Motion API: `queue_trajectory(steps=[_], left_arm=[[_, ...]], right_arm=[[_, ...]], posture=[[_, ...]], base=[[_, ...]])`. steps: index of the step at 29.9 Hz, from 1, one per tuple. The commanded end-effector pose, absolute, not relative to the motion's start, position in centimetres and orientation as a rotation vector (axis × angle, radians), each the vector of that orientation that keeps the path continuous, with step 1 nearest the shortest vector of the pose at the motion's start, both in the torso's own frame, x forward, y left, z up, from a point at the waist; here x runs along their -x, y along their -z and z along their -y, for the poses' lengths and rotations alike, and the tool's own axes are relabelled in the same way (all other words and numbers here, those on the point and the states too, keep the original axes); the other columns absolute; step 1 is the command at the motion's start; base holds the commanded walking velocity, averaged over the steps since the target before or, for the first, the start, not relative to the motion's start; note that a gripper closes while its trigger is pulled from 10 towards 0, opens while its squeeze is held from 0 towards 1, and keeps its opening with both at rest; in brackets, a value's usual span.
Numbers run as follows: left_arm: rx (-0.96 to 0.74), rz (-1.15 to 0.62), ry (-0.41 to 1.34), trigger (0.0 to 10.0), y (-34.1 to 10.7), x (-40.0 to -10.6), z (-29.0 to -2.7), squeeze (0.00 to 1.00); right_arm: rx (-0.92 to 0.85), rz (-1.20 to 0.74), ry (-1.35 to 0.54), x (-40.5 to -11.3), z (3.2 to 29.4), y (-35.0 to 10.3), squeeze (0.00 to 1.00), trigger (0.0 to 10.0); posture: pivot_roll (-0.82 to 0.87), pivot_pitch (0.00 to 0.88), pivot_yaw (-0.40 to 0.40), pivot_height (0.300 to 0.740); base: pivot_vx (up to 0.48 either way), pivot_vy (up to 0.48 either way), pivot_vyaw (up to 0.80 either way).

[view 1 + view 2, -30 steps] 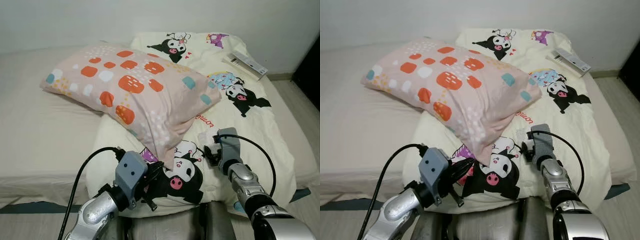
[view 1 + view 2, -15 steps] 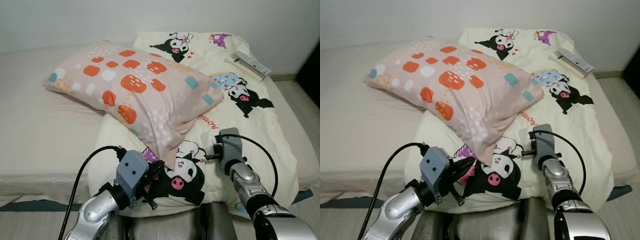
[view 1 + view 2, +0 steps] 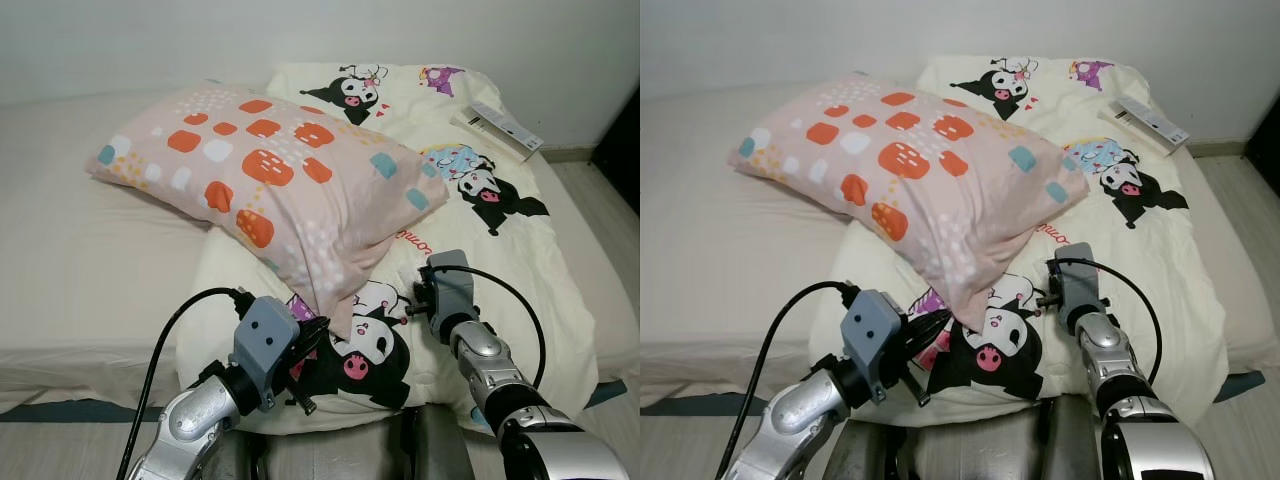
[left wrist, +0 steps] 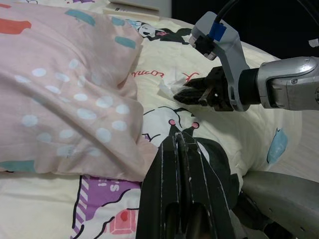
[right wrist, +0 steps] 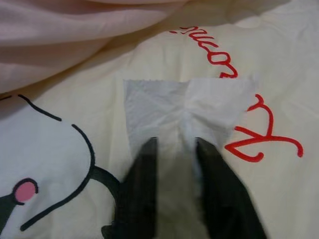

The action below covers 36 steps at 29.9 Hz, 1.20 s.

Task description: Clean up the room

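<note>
Left gripper [image 4: 182,144], its 2 fingers pressed together, hovers beside a pink pillow [image 3: 270,185] on the cartoon-print quilt [image 3: 500,250]. Right gripper [image 5: 174,144] is open at a white tissue [image 5: 184,107] lying on the quilt beside illegible red lettering [image 5: 254,132].

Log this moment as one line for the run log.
right gripper: jaws open at tissue on blanket | left gripper: jaws shut, empty, by pillow corner | box: far corner of bed
</note>
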<state>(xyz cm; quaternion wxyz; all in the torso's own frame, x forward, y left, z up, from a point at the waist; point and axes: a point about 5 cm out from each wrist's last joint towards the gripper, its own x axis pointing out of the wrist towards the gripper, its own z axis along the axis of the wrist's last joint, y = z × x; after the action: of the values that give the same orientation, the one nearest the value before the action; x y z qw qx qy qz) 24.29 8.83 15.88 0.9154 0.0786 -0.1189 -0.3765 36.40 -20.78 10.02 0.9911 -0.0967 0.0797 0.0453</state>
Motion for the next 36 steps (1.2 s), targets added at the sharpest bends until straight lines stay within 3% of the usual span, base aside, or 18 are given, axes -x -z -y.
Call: queue_trajectory(steps=[1, 9, 10, 12, 13, 18, 36], left_arm=[[-0.172, 0.211, 0.788, 10.0, -15.1, -24.1, -8.8, 0.00], [-0.181, 0.209, 0.787, 10.0, -15.3, -23.8, -9.1, 0.00], [-0.183, 0.207, 0.783, 10.0, -15.3, -23.8, -9.2, 0.00], [-0.185, 0.206, 0.781, 10.0, -15.2, -23.8, -9.3, 0.00], [-0.187, 0.206, 0.779, 10.0, -15.3, -23.8, -9.3, 0.00], [-0.195, 0.207, 0.776, 10.0, -15.3, -23.9, -9.4, 0.00], [-0.204, 0.210, 0.750, 10.0, -15.4, -24.4, -9.7, 0.00]], right_arm=[[0.193, -0.219, -0.079, -35.7, 20.9, -8.6, 1.00, 10.0], [0.090, -0.246, 0.017, -35.5, 22.2, -8.4, 1.00, 10.0], [0.053, -0.250, 0.040, -35.5, 22.4, -8.4, 0.54, 10.0], [0.028, -0.253, 0.054, -35.5, 22.6, -8.4, 0.54, 10.0], [0.001, -0.255, 0.066, -35.5, 22.7, -8.4, 0.00, 10.0], [-0.069, -0.255, 0.022, -35.8, 22.2, -8.6, 0.00, 10.0], [-0.060, -0.215, -0.174, -36.7, 18.9, -9.5, 0.00, 10.0]], posture=[[0.12, 0.305, 0.061, 0.574], [0.15, 0.336, 0.071, 0.574], [0.15, 0.336, 0.071, 0.574], [0.15, 0.336, 0.071, 0.574], [0.16, 0.343, 0.077, 0.574], [0.16, 0.342, 0.078, 0.574], [0.16, 0.337, 0.077, 0.574]], base=[[0.000, 0.000, 0.00], [0.000, 0.000, 0.00], [0.000, 0.000, 0.00], [0.000, 0.000, 0.00], [0.000, 0.000, 0.00], [0.000, 0.000, 0.00], [0.000, 0.000, 0.00]])
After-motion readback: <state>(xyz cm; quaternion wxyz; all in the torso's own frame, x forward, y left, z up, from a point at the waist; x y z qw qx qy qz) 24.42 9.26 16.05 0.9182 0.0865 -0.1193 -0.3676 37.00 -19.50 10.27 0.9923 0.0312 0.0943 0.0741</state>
